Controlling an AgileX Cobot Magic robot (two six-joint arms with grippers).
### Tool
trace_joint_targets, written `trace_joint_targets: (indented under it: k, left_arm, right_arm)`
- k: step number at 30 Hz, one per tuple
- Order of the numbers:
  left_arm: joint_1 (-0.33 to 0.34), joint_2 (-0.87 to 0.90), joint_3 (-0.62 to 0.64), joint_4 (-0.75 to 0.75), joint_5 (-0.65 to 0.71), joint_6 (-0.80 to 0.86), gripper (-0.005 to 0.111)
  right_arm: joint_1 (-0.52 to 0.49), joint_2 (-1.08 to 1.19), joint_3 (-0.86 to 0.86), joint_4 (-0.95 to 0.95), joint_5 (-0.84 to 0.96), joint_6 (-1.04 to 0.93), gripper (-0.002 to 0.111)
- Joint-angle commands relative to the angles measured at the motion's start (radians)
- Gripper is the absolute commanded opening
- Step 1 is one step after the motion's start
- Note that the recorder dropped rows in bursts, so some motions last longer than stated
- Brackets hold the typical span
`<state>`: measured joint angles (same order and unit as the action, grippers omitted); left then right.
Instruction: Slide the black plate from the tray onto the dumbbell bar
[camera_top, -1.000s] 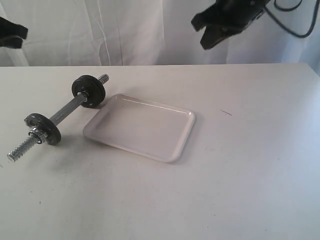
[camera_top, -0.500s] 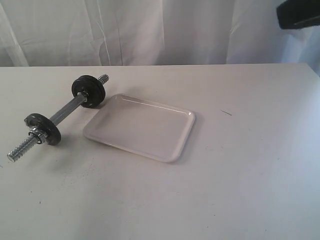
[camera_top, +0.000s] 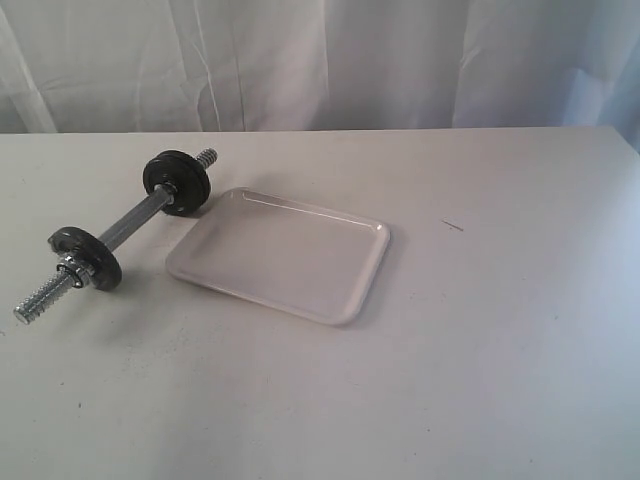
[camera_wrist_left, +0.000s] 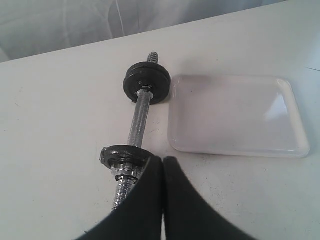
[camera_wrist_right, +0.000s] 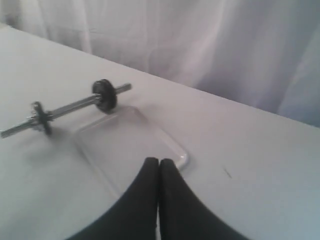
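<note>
Jaws of the black left gripper are pressed together, the smooth tapered fingers meeting along a thin seam and pinching nothing. The black right gripper is closed in the same way, also bare.

In the exterior view, the long silver chrome dumbbell bar lies on the matte white table, running from seven o'clock to one o'clock. Its ends are coarsely threaded and its middle is finely knurled. Two small round matte-black plates sit together on the bar near its one o'clock end. A third black disc sits near the seven o'clock end, with a shiny metal collar touching it.

The shallow glossy white rectangular tray, with rounded corners and a low rim, rests at the bar's four o'clock, just beside the far plates.
</note>
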<state>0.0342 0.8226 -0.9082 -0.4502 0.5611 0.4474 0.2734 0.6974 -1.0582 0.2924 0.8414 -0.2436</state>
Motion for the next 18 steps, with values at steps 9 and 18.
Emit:
trace_joint_targets:
  k: [9, 18]
  left_arm:
    - [0.003, -0.008, 0.007, -0.013, 0.008, -0.003, 0.0]
    - [0.003, -0.008, 0.007, -0.013, 0.008, -0.003, 0.0]
  right_arm:
    - [-0.055, -0.287, 0.734, -0.262, -0.483, 0.204, 0.0]
    - [-0.104, -0.536, 0.964, -0.262, -0.487, 0.249, 0.0]
